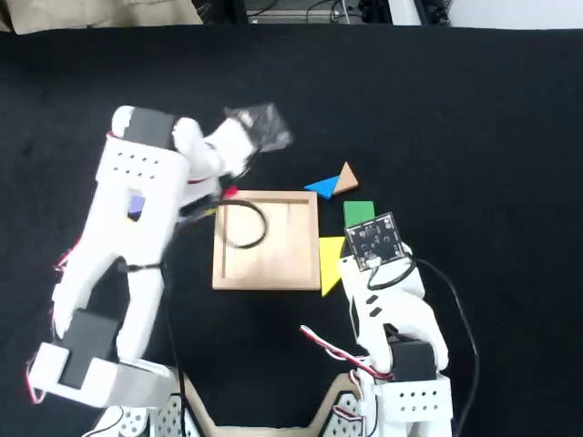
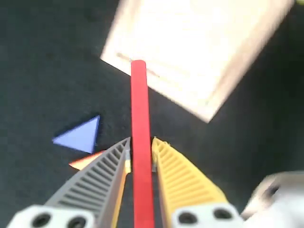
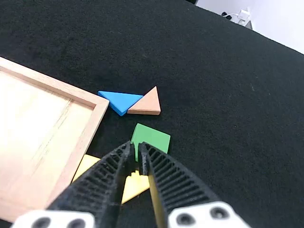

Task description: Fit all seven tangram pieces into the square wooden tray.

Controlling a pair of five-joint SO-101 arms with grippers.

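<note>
The square wooden tray (image 1: 221, 273) lies mid-table with no pieces in it. My left gripper (image 2: 140, 142) is shut on a red piece (image 2: 138, 95), held edge-on just off the tray's corner (image 2: 209, 111); in the high view the red piece (image 1: 230, 192) shows at the tray's far left corner. A blue triangle (image 2: 80, 136) and an orange piece (image 2: 88, 161) lie on the cloth beside it. My right gripper (image 3: 137, 159) is shut on nothing, above the green square (image 3: 152, 137) and the yellow triangle (image 3: 133, 185). Farther off, a blue triangle (image 3: 118, 100) touches a tan triangle (image 3: 147, 105).
A black cable (image 1: 244, 223) from the left arm loops over the tray's floor. The yellow triangle (image 1: 330, 264) lies against the tray's right side, under the right arm's wrist (image 1: 375, 241). Black cloth covers the table, with open room at the far and right sides.
</note>
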